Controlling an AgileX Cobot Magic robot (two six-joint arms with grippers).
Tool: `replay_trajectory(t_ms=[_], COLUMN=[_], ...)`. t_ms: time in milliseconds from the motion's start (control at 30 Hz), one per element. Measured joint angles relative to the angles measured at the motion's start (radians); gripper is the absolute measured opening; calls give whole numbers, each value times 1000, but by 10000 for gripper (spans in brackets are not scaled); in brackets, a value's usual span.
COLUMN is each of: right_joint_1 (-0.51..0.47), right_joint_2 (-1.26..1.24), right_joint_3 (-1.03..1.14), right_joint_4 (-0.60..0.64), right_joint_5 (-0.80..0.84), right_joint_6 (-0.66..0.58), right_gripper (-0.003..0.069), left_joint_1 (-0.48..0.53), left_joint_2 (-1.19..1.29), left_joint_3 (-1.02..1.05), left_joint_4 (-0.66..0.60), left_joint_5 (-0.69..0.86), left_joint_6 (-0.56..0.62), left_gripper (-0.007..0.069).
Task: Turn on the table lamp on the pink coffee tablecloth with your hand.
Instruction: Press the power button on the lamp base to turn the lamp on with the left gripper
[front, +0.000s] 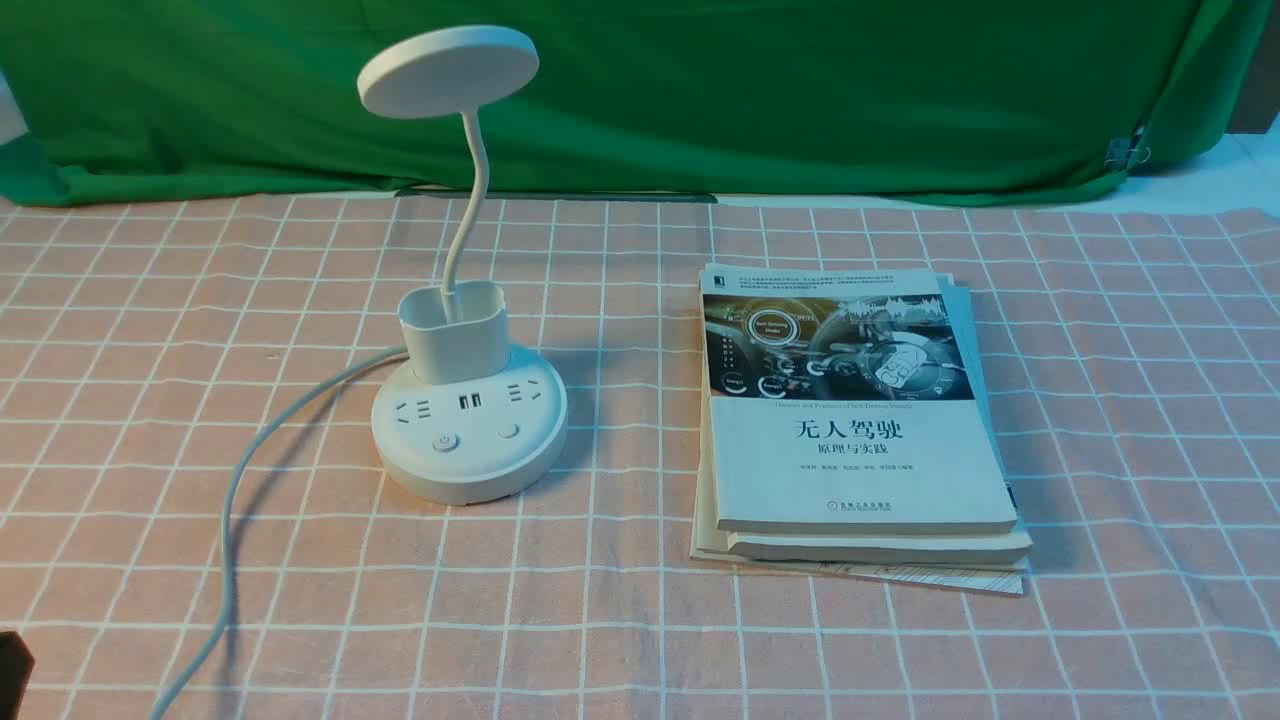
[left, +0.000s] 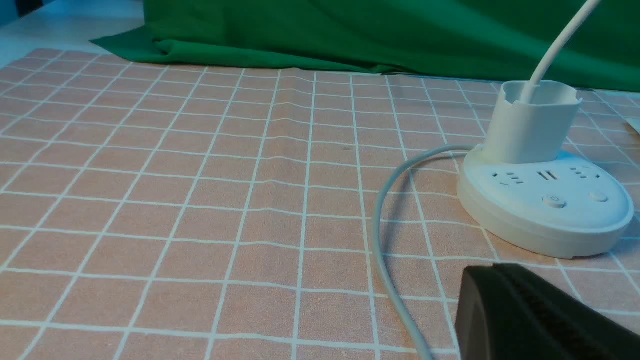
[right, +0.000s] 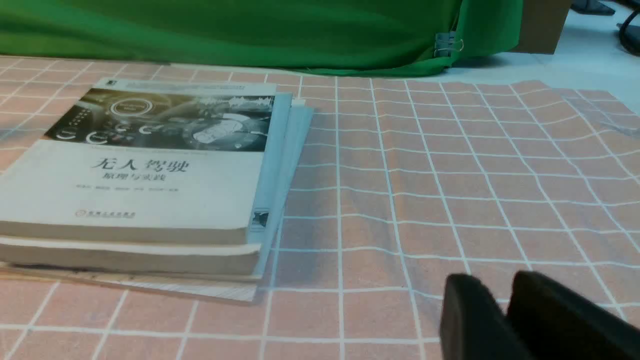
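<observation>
The white table lamp (front: 468, 430) stands left of centre on the pink coffee tablecloth (front: 640, 620), its disc head (front: 447, 70) raised on the gooseneck and unlit. Two buttons (front: 445, 441) sit on the front of its round base. The lamp also shows in the left wrist view (left: 545, 200). My left gripper (left: 492, 272) is shut and empty, well above the cloth at the near left corner, left of the base; only its black corner (front: 5, 660) shows in the front view. My right gripper (right: 500, 287) is partly open and empty over bare cloth, right of the books, and is out of the front view.
A stack of books (front: 855, 420) lies right of the lamp and also shows in the right wrist view (right: 135, 175). The lamp's grey cord (front: 235, 480) curves from the base to the near left edge. A green backdrop cloth (front: 800, 100) hangs behind.
</observation>
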Motion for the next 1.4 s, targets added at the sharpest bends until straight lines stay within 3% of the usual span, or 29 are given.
replay_trajectory(t_ms=[1267,1400], right_joint_1=[0,0], right_joint_2=[0,0], right_joint_3=[0,0], right_joint_4=[0,0], right_joint_5=[0,0], right_joint_6=[0,0], right_gripper=[204,213], left_joint_1=[0,0], left_joint_2=[0,0], left_joint_3=[0,0], left_joint_4=[25,33], left_joint_5=[-2,-68], left_joint_6=[0,0], left_gripper=[2,2])
